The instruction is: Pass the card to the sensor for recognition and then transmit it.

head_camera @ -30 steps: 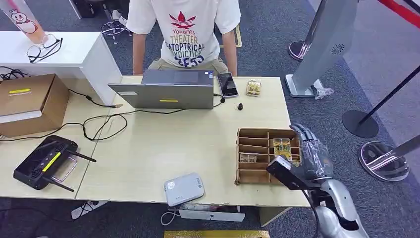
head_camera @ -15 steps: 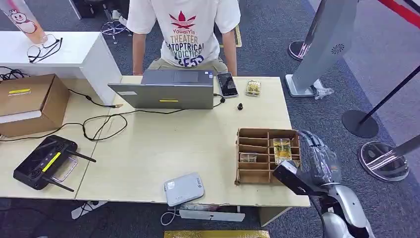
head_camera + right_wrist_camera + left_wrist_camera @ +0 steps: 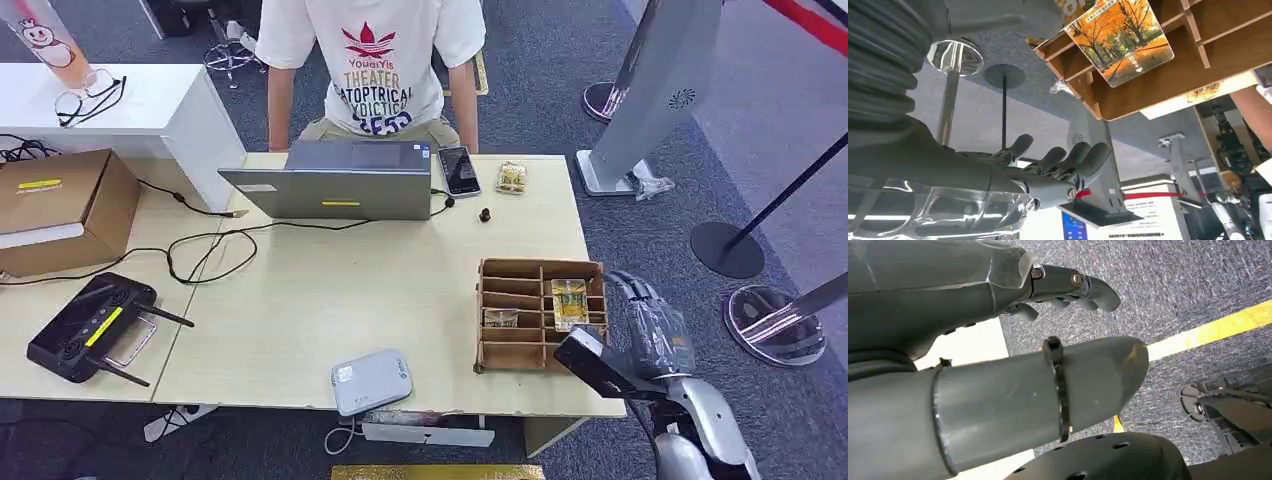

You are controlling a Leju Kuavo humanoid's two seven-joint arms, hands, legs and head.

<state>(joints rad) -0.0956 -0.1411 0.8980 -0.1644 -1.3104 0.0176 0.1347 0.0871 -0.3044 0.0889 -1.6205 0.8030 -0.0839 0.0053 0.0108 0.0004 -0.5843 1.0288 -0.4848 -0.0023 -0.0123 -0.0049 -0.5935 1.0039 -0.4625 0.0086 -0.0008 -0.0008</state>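
The right hand (image 3: 655, 325) hung just off the table's right edge, beside the wooden divider tray (image 3: 500, 272), its fingers (image 3: 1068, 157) loosely spread and holding nothing. The left hand (image 3: 1063, 287) hung low over grey carpet with a yellow floor line (image 3: 1208, 330), its fingers (image 3: 1098, 290) gently curled around nothing; whether they were truly closed could not be told.

The card (image 3: 569, 301) lay on top of the dividers on the tray's right side, nearest the right hand, and a second card (image 3: 501, 318) sat in a compartment further left. In the right wrist view the near card (image 3: 1120, 40) was glossy, printed with orange autumn trees and a small line of white characters too fine to read. It looked thin, light, stiff and slick. Lying across the tops of the partitions, it would probably be hard to pinch flat, so a raised or overhanging edge seems the best place to take it, thumb against a fingertip.

Toward the table's front edge sat the grey sensor box (image 3: 371, 381), well apart from the tray. Across the table, behind a laptop (image 3: 335, 180), a person's shirt (image 3: 375, 60) read "THEATER" among other partly legible lettering.
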